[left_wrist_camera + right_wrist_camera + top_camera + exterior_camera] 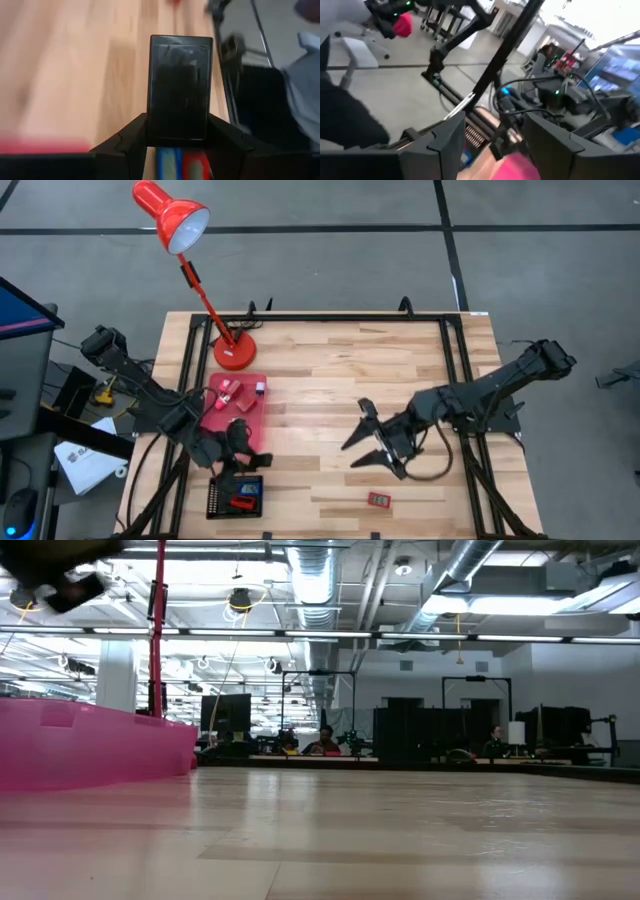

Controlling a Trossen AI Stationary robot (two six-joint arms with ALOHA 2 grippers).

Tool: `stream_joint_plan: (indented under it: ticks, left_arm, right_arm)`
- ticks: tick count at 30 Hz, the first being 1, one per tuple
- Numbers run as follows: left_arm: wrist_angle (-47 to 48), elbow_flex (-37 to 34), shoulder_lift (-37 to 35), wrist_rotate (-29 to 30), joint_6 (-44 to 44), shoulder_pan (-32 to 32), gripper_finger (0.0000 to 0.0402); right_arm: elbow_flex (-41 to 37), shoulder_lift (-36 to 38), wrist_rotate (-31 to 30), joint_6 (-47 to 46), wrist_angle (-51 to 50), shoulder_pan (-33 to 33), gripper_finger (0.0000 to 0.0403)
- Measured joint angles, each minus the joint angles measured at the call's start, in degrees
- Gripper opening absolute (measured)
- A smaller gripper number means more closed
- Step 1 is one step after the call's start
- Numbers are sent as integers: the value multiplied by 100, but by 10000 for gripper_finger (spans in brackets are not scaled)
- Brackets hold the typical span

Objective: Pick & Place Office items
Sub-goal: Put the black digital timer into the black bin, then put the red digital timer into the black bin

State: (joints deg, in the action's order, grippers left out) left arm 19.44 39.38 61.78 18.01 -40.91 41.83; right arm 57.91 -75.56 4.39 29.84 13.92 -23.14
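Black block (pixel 180 90) clamped in my left gripper (pixel 238 442), just above the black tray (pixel 234 496); I'd lower squarely before releasing. Right gripper (pixel 372 442) waits mid-table, fingers apart.

The left arm is reaching in from the table's left edge, folding at the elbow and angling toward the near side of the table. Its left gripper (pixel 238 452) is pointing down near the front left corner, and in the left wrist view its two dark fingers (pixel 125 145) are pressing against the sides of a flat black piece between them.

The right arm is stretching in from the right edge, running high and nearly level toward the middle of the table. The right gripper (pixel 363 442) is hanging there with its fingers (pixel 365 417) spreading half apart, holding nothing.
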Motion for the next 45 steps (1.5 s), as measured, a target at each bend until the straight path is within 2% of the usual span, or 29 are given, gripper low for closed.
stream_joint_plan:
  ticks: [4,11,18,29,41,45]
  left_arm:
    - [422,0,127,-362,-1332,476,156]
    - [617,0,394,-340,-3058,1370,154]
    - [562,0,1032,-401,-4215,1893,154]
    - [-72,0,2006,-447,-4260,1809,161]
    - [-266,0,1727,48,-4138,1814,223]
    - [-451,0,1506,469,-3697,1835,236]
  right_arm:
    - [0,-6,-265,-190,-203,-107,196]
    - [-4,446,-590,-289,-385,-500,196]
    - [-4,696,-1137,-292,-455,-949,196]
    - [-4,696,-1798,-290,-451,-1469,195]
    - [-4,694,-2043,-310,-482,-1704,195]
    - [-4,694,-2685,-358,-757,-1805,195]
